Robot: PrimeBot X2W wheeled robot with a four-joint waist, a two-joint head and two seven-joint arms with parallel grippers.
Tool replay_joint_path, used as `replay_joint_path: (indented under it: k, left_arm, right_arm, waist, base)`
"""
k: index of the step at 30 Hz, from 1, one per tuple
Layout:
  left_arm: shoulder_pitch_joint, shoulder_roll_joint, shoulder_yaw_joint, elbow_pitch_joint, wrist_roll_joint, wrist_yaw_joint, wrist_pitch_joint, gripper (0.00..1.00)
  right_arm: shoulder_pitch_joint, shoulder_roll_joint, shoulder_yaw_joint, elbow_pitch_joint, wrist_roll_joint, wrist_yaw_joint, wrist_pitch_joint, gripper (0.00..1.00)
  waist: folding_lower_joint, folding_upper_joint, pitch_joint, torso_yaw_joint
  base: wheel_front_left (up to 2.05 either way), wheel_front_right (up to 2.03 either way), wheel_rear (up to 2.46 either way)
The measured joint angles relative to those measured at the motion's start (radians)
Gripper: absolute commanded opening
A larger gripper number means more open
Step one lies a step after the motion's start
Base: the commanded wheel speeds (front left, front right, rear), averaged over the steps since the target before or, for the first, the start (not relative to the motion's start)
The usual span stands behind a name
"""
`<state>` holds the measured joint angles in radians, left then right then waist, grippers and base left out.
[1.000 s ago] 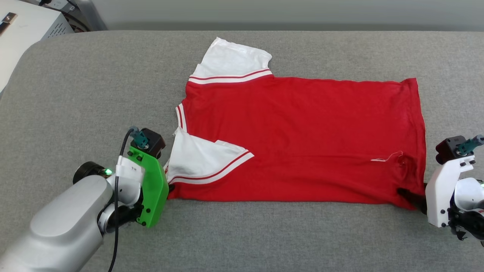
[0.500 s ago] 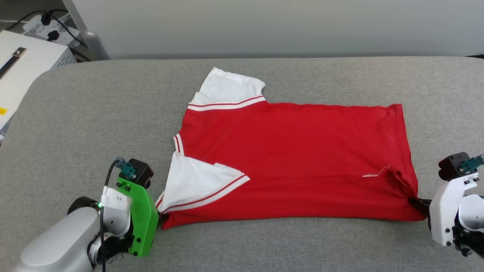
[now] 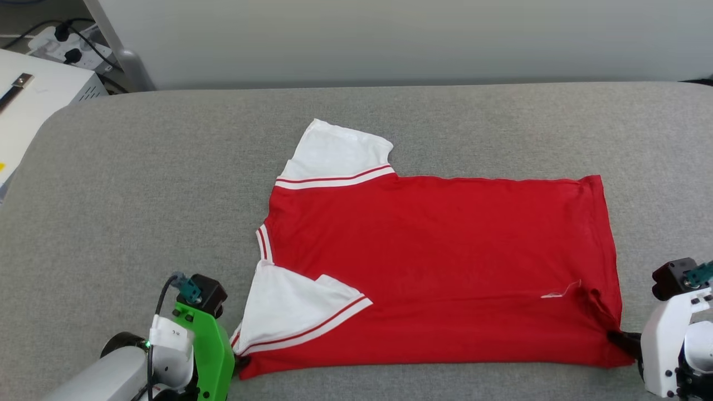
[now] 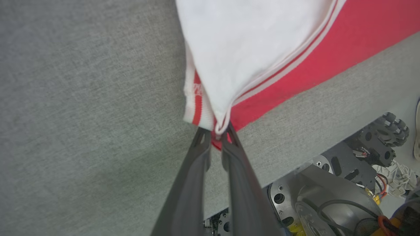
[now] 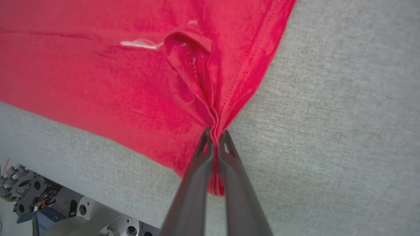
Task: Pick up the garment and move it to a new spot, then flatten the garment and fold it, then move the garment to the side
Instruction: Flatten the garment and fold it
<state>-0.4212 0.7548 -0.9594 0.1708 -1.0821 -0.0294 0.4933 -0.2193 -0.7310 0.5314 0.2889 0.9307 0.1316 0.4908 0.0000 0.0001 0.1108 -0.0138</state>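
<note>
In the head view, the garment point(image 3: 440, 267), a red soft-knit T-shirt with white short sleeves and striped trim, is seen spread plain side up on the grey fabric-covered table point(image 3: 139, 195). Its collar points toward 9 o'clock and its hem toward 3 o'clock. The near sleeve point(image 3: 289, 312) is folded over the body. At 7 o'clock the green-mounted left gripper point(image 3: 241, 362) is closed on the shoulder corner. At 4 o'clock the white-mounted right gripper point(image 3: 617, 337) is pinched on the near hem corner. That grip is new: a second ago its fingers had not yet been closed. Since half a second ago, with the far table edge unmoved, shirt and grippers have been drawn toward 6 o'clock, nearer the robot.

In the left wrist view, striped trim and red cloth are held between shut dark fingers.

In the right wrist view, gathered red hem is clamped, with puckers radiating toward 12 o'clock. With both near corners secured, flattening by pulling is judged to be under way.
</note>
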Motion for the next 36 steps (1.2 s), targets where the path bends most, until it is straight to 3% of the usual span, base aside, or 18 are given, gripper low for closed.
replay_joint_path:
  k: [4, 5, 6, 7, 12, 16, 25, 29, 36]
  left_arm:
    - [0.001, -0.035, -0.007, 0.061, 0.0, 0.0, -0.014, 0.0]
    - [0.001, -0.04, -0.006, 0.071, 0.0, 0.0, -0.024, 0.25]
    - [0.001, -0.044, -0.006, 0.08, 0.003, 0.0, -0.038, 1.0]
    - [0.001, -0.047, -0.003, 0.088, 0.007, 0.0, -0.053, 1.0]
    - [-0.002, -0.022, 0.034, 0.093, 0.044, 0.005, -0.126, 1.0]
    - [-0.043, 0.018, 0.094, 0.05, 0.082, 0.043, -0.223, 1.0]
    - [-0.22, 0.024, 0.194, 0.004, 0.238, 0.123, -0.429, 1.0]
    - [-0.333, -0.012, 0.201, 0.025, 0.26, 0.116, -0.425, 1.0]
    - [-0.626, -0.09, 0.197, 0.119, 0.308, 0.035, -0.325, 1.0]
  right_arm:
    - [0.008, 0.046, -0.008, 0.055, -0.034, 0.0, -0.003, 0.0]
    - [0.008, 0.05, -0.011, 0.06, -0.041, 0.0, -0.005, 0.0]
    - [0.008, 0.056, -0.019, 0.066, -0.044, 0.0, -0.017, 0.26]
    - [0.008, 0.064, -0.031, 0.072, -0.045, 0.0, -0.034, 1.0]
    - [0.008, 0.082, -0.091, 0.059, -0.088, 0.0, -0.136, 1.0]
    - [0.003, 0.105, -0.188, 0.025, -0.153, 0.0, -0.267, 1.0]
    - [-0.029, 0.304, -0.408, -0.078, -0.416, 0.0, -0.582, 1.0]
    - [-0.025, 0.387, -0.449, -0.141, -0.499, 0.0, -0.641, 1.0]
    - [-0.028, 0.46, -0.485, -0.249, -0.591, 0.0, -0.691, 1.0]
  waist:
    - [0.0, 0.0, 0.017, 0.007]
    - [0.0, 0.0, 0.018, 0.01]
    - [0.0, 0.0, 0.019, 0.013]
    - [0.0, 0.0, 0.02, 0.015]
    - [0.0, 0.0, 0.009, 0.024]
    - [0.0, 0.0, 0.0, 0.027]
    - [0.0, 0.0, 0.033, 0.002]
    - [0.0, 0.0, 0.071, -0.008]
    - [0.0, -0.0001, 0.173, -0.04]
  base:
    - [0.0, 0.0, 0.0]
    - [0.0, 0.0, 0.0]
    - [0.0, 0.0, 0.0]
    - [0.0, 0.0, 0.0]
    - [0.0, 0.0, 0.0]
    - [0.0, 0.0, 0.0]
    - [0.0, 0.0, 0.0]
    - [0.0, 0.0, 0.0]
    - [0.0, 0.0, 0.0]
